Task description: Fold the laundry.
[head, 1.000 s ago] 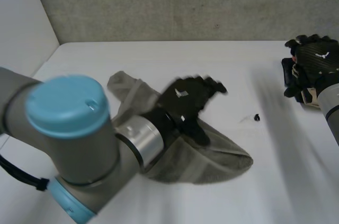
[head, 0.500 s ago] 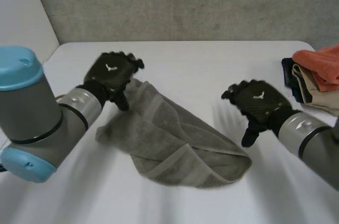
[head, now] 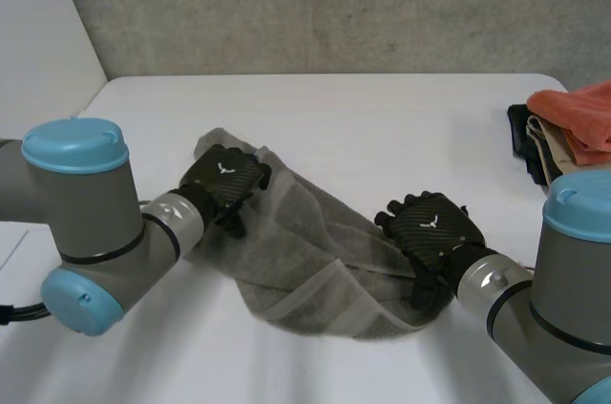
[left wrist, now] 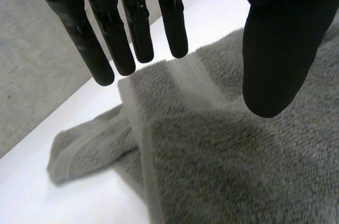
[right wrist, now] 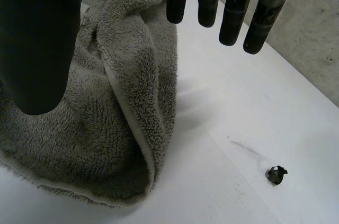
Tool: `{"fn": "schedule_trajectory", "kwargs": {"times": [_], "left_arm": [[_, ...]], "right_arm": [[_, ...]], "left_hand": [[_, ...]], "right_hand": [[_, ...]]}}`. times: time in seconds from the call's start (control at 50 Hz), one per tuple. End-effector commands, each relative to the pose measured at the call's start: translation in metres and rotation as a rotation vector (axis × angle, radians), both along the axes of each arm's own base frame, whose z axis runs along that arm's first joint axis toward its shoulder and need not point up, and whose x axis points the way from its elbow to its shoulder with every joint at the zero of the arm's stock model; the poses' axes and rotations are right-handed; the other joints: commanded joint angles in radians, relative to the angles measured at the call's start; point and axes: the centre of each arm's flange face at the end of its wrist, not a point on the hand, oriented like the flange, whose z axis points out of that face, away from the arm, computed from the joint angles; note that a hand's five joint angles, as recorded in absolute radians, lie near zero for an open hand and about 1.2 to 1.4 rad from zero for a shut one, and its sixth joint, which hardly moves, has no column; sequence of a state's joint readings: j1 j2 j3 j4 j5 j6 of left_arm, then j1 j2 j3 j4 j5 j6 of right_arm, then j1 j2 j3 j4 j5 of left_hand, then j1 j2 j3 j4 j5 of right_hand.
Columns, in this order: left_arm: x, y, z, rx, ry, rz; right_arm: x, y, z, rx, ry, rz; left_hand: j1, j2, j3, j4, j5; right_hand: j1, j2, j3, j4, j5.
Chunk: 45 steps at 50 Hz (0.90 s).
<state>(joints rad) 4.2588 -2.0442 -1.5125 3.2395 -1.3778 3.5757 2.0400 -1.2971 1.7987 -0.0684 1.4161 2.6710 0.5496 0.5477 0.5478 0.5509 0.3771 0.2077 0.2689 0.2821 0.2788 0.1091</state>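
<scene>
A grey towel [head: 305, 251] lies crumpled across the middle of the white table [head: 382, 117]. My left hand [head: 224, 180] is over its far left end. In the left wrist view the fingers [left wrist: 135, 28] are straight and the thumb stands apart, just above a hemmed corner of the towel [left wrist: 212, 155], pinching nothing. My right hand [head: 430, 227] is at the towel's rounded right end. In the right wrist view its fingers [right wrist: 230, 12] hang straight over the bare table beside the towel's rolled edge [right wrist: 116, 107], with the thumb above the cloth, holding nothing.
A pile of clothes sits at the table's right edge, with an orange cloth [head: 578, 113] on top of beige and black ones. A small black scrap [right wrist: 275, 173] lies on the table past my right hand's fingertips. A grey wall runs behind the table.
My left hand went from the towel's middle out to its left end and came down on it. My right hand came in from the pile at the right to the towel's right end.
</scene>
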Motion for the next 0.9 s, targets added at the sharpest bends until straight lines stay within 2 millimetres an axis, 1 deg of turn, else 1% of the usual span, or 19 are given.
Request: {"fn": "schedule_trajectory", "kwargs": {"times": [0.02, 0.18, 0.22, 0.24, 0.26, 0.32, 0.34, 0.4, 0.46, 0.48, 0.54, 0.56, 0.62, 0.64, 0.7, 0.72, 0.78, 0.8, 0.9], "left_arm": [[0.005, -0.004, -0.008, 0.003, -0.035, 0.072], [0.002, -0.013, -0.03, 0.038, -0.063, 0.081], [0.001, -0.014, -0.035, 0.04, -0.076, 0.076], [0.001, -0.015, -0.036, 0.038, -0.081, 0.074], [0.0, -0.016, -0.038, 0.031, -0.095, 0.068], [-0.001, -0.017, -0.038, 0.012, -0.116, 0.056], [-0.002, -0.016, -0.036, 0.0, -0.124, 0.049], [-0.003, -0.016, -0.032, -0.018, -0.13, 0.045], [-0.004, -0.015, -0.022, -0.046, -0.124, 0.056], [-0.004, -0.015, -0.008, -0.082, -0.108, 0.065], [-0.003, -0.014, 0.017, -0.142, -0.08, 0.083], [-0.002, -0.012, 0.036, -0.183, -0.049, 0.091], [0.001, -0.008, 0.064, -0.245, -0.006, 0.097], [0.002, -0.003, 0.084, -0.291, 0.024, 0.1], [0.005, 0.006, 0.109, -0.35, 0.072, 0.1], [0.007, 0.011, 0.123, -0.388, 0.104, 0.1], [0.009, 0.019, 0.142, -0.43, 0.146, 0.1], [0.011, 0.024, 0.153, -0.457, 0.172, 0.1], [0.014, 0.036, 0.172, -0.498, 0.212, 0.092]], "right_arm": [[0.0, 0.0, -0.001, 0.002, 0.001, -0.001], [-0.002, 0.0, -0.002, 0.009, 0.005, -0.005], [-0.002, 0.0, -0.002, 0.01, 0.006, -0.009], [-0.003, -0.001, -0.002, 0.01, 0.006, -0.01], [-0.003, -0.001, -0.002, 0.01, 0.006, -0.012], [-0.004, -0.002, -0.002, 0.009, 0.005, -0.015], [-0.004, -0.003, -0.002, 0.006, 0.004, -0.018], [-0.004, -0.004, -0.001, 0.004, 0.004, -0.019], [-0.003, -0.005, 0.001, -0.005, 0.001, -0.02], [-0.003, -0.006, 0.003, -0.009, -0.002, -0.022], [-0.002, -0.009, 0.006, -0.021, -0.01, -0.028], [-0.002, -0.013, 0.01, -0.028, -0.028, -0.042], [-0.002, -0.021, 0.017, -0.017, -0.084, -0.08], [-0.005, -0.029, 0.023, -0.006, -0.132, -0.118], [-0.012, -0.04, 0.029, 0.03, -0.197, -0.176], [-0.016, -0.043, 0.033, 0.062, -0.229, -0.206], [-0.017, -0.044, 0.038, 0.119, -0.267, -0.238], [-0.018, -0.043, 0.041, 0.163, -0.289, -0.253], [-0.014, -0.038, 0.047, 0.279, -0.367, -0.258]], "left_hand": [[0.095, 0.097, 0.097, 0.094, 0.093], [0.098, 0.1, 0.1, 0.097, 0.096], [0.139, 0.141, 0.141, 0.138, 0.137], [0.192, 0.194, 0.194, 0.191, 0.19], [0.364, 0.366, 0.366, 0.363, 0.362], [0.676, 0.678, 0.678, 0.674, 0.674], [0.845, 0.847, 0.847, 0.844, 0.843], [0.847, 0.849, 0.848, 0.845, 0.845], [0.847, 0.849, 0.848, 0.845, 0.845], [0.847, 0.849, 0.848, 0.845, 0.845], [0.847, 0.849, 0.848, 0.845, 0.845], [0.847, 0.849, 0.848, 0.845, 0.845], [0.847, 0.849, 0.848, 0.845, 0.845], [0.847, 0.849, 0.848, 0.845, 0.845], [0.847, 0.849, 0.848, 0.845, 0.845], [0.847, 0.849, 0.848, 0.845, 0.845], [0.847, 0.849, 0.848, 0.845, 0.845], [0.847, 0.849, 0.848, 0.845, 0.845], [0.847, 0.849, 0.848, 0.845, 0.845]], "right_hand": [[0.139, 0.077, 0.064, 0.068, 0.063], [0.139, 0.077, 0.064, 0.068, 0.063], [0.139, 0.077, 0.064, 0.068, 0.063], [0.139, 0.077, 0.064, 0.068, 0.063], [0.139, 0.077, 0.064, 0.068, 0.063], [0.139, 0.077, 0.064, 0.068, 0.063], [0.139, 0.077, 0.064, 0.068, 0.063], [0.139, 0.077, 0.064, 0.068, 0.063], [0.139, 0.077, 0.064, 0.068, 0.063], [0.136, 0.074, 0.061, 0.065, 0.06], [0.115, 0.054, 0.041, 0.044, 0.039], [0.074, 0.013, 0.0, 0.003, -0.001], [0.01, -0.052, -0.065, -0.061, -0.066], [-0.011, -0.072, -0.085, -0.082, -0.087], [-0.023, -0.084, -0.097, -0.094, -0.099], [-0.033, -0.094, -0.108, -0.104, -0.109], [-0.033, -0.094, -0.108, -0.104, -0.109], [-0.033, -0.094, -0.108, -0.104, -0.109], [-0.033, -0.094, -0.108, -0.104, -0.109]]}}
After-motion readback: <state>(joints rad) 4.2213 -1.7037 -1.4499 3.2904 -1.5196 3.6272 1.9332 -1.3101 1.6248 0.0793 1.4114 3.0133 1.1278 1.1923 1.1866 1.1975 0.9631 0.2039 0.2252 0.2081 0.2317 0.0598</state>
